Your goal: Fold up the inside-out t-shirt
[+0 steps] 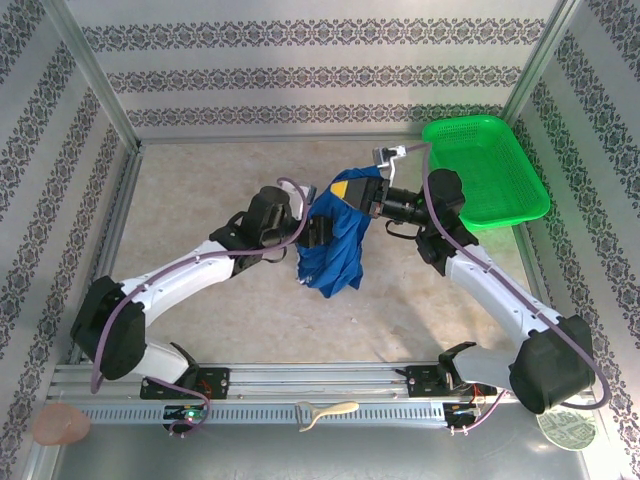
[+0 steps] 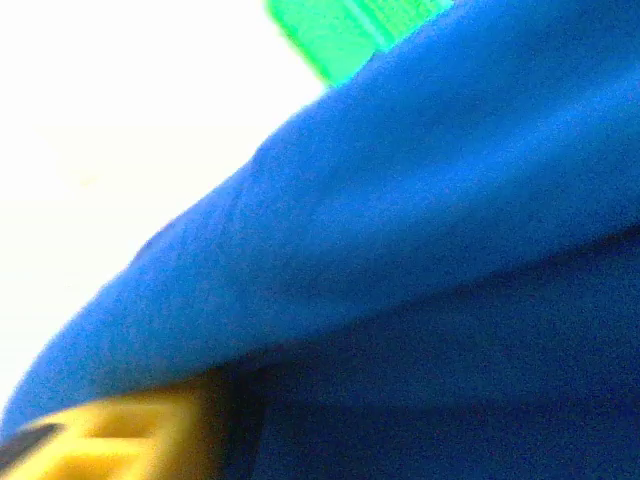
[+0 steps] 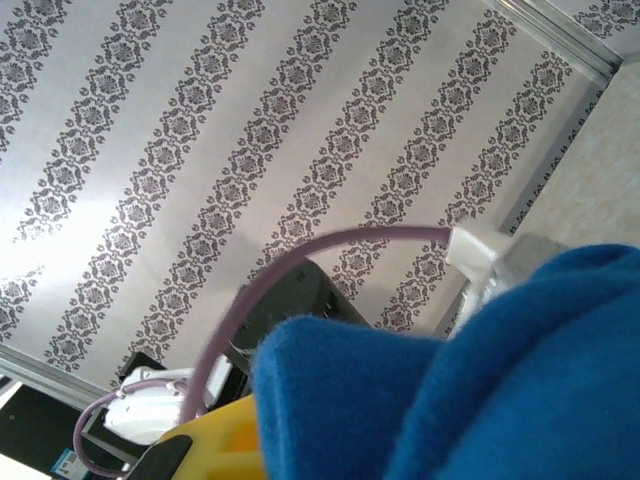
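The blue t-shirt [image 1: 335, 250] is up off the table [image 1: 200, 190], hanging in a bunched, wrinkled drape to the left of the green basket [image 1: 495, 175] in the overhead view. Between the basket and the cloth sits the right gripper [image 1: 356, 192], at the very top of the bundle. Its jaws are clamped tight on the fabric, and the whole shirt dangles from that pinch. From its wrist camera, blue folds spill across the lower right corner.

On the side of the shirt away from the basket, the left gripper [image 1: 312, 228] is pressed right into the hanging cloth, lower than its partner. How wide its jaws stand, I cannot tell. Blue swamps its wrist view, with a yellow finger [image 2: 110, 440] poking in at the bottom and a sliver of basket beyond the shirt's upper edge. Whether it has hold of any cloth, I cannot tell.
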`<action>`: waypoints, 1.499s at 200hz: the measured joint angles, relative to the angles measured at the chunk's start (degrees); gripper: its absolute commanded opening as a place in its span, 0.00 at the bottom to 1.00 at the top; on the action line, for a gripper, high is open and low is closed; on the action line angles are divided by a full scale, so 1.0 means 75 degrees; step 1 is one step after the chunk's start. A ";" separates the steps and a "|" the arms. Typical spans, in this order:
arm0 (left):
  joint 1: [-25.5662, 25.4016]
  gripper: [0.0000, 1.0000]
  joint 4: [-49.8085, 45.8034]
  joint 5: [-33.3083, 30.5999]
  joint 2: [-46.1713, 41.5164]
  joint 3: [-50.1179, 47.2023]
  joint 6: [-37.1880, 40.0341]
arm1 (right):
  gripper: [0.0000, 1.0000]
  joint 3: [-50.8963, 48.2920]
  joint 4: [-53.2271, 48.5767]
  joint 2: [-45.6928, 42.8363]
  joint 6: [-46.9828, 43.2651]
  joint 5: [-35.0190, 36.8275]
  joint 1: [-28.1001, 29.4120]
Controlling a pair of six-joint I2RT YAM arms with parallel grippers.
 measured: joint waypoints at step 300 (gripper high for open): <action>0.2428 0.00 0.7469 0.6729 0.0627 0.0533 -0.6592 | 0.72 0.1343 -0.5164 -0.0469 -0.4316 0.4747 0.1827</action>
